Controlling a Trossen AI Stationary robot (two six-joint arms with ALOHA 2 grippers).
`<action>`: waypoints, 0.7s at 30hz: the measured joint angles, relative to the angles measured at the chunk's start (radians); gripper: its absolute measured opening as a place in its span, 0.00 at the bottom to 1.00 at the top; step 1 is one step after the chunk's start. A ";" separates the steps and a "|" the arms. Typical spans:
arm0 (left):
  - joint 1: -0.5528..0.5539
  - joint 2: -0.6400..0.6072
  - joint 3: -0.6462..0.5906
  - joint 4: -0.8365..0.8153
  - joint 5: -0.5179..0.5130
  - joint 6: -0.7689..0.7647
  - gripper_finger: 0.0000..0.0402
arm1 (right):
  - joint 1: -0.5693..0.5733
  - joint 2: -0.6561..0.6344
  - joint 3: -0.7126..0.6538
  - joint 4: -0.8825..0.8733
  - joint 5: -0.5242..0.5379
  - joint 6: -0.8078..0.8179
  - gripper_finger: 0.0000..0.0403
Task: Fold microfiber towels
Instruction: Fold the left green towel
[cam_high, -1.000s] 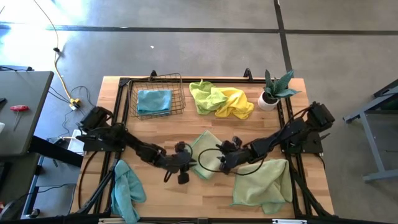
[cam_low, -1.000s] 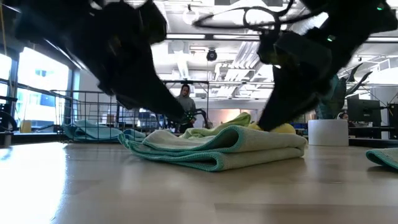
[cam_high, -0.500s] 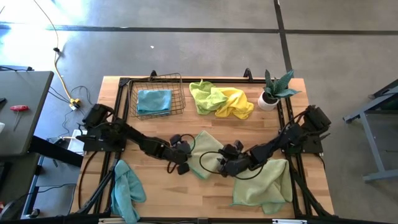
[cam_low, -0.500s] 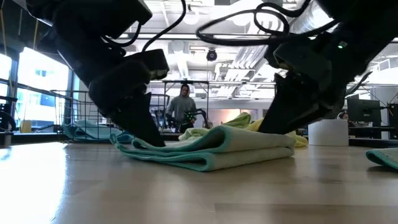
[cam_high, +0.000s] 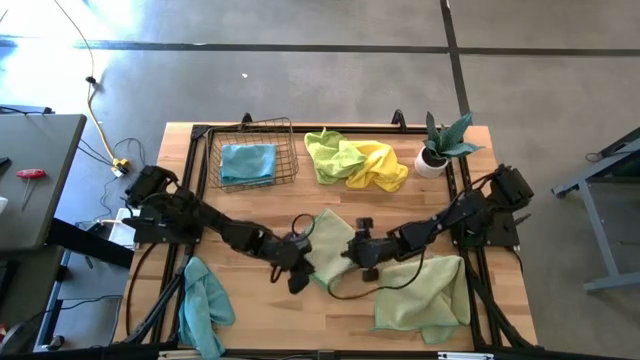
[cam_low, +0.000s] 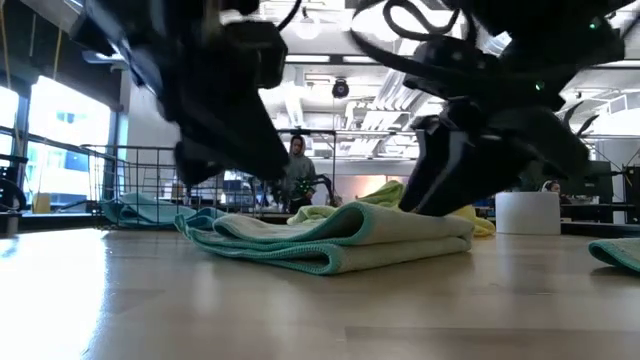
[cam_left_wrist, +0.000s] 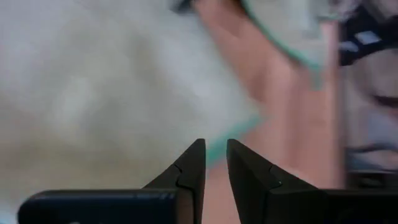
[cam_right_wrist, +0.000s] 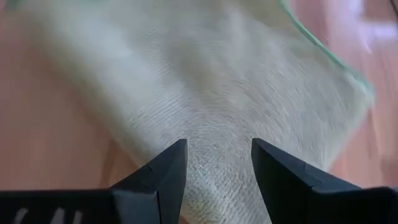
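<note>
Folded pale sage towel (cam_high: 327, 248) lies mid-table, well in front of the wire basket (cam_high: 252, 152), which holds a blue towel (cam_high: 247, 162). Left gripper (cam_high: 297, 262) sits at the fold's basket-side edge, fingers (cam_left_wrist: 193, 168) nearly together, gripping nothing visible. Right gripper (cam_high: 357, 250) presses from the opposite side, fingers (cam_right_wrist: 163, 175) apart over the cloth, likely to pin it flat. Lime and yellow towels (cam_high: 355, 162) wait beside the basket, unfolded.

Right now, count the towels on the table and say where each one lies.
6: blue towel in the wire basket; lime towel and yellow towel beside it; sage towel between the grippers; teal towel front-left; green towel front-right.
</note>
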 joint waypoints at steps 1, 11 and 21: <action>-0.016 0.000 0.000 0.001 0.010 -0.048 0.14 | -0.008 0.000 0.000 0.001 -0.020 -0.081 0.43; -0.176 0.005 -0.002 -0.009 -0.134 -0.435 0.14 | -0.130 0.000 0.000 0.020 -0.183 -0.616 0.43; -0.217 0.016 -0.004 -0.067 -0.257 -0.519 0.14 | -0.313 0.017 0.000 0.084 -0.508 -0.613 0.43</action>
